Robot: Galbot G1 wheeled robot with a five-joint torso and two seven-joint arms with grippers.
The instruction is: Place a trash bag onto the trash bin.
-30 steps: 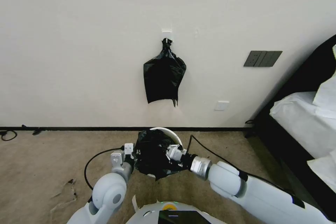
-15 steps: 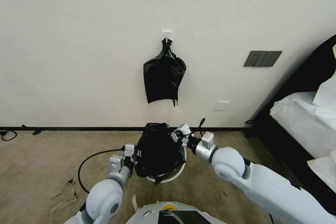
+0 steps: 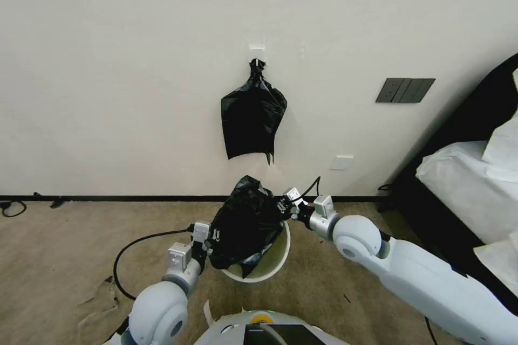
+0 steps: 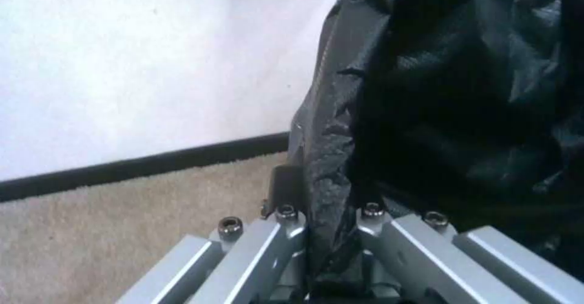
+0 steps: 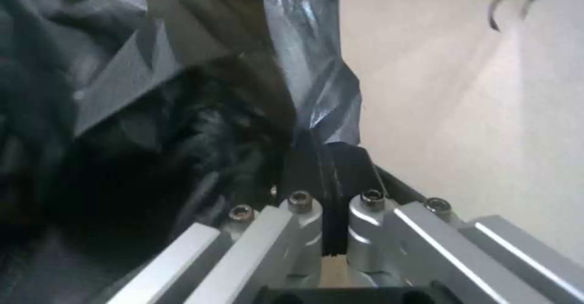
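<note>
The crinkled black trash bag (image 3: 245, 226) hangs stretched between my two grippers, just above the cream-white trash bin (image 3: 281, 256), whose rim shows below and to the right of it. My left gripper (image 3: 211, 241) is shut on the bag's near left edge; the left wrist view shows the bag's film (image 4: 426, 112) pinched between its fingers. My right gripper (image 3: 279, 207) is shut on the bag's far right edge, and the right wrist view shows the plastic (image 5: 182, 126) clamped there. The bag hides most of the bin's opening.
A second black bag bunch (image 3: 252, 117) hangs from a hook on the wall behind the bin. A bed (image 3: 475, 188) stands at the right. Cables (image 3: 137, 253) trail on the carpet. Open carpet lies to the left.
My right gripper has swung from the bag's near side over to the far right. More of the bin's rim shows now. The left gripper has risen a little.
</note>
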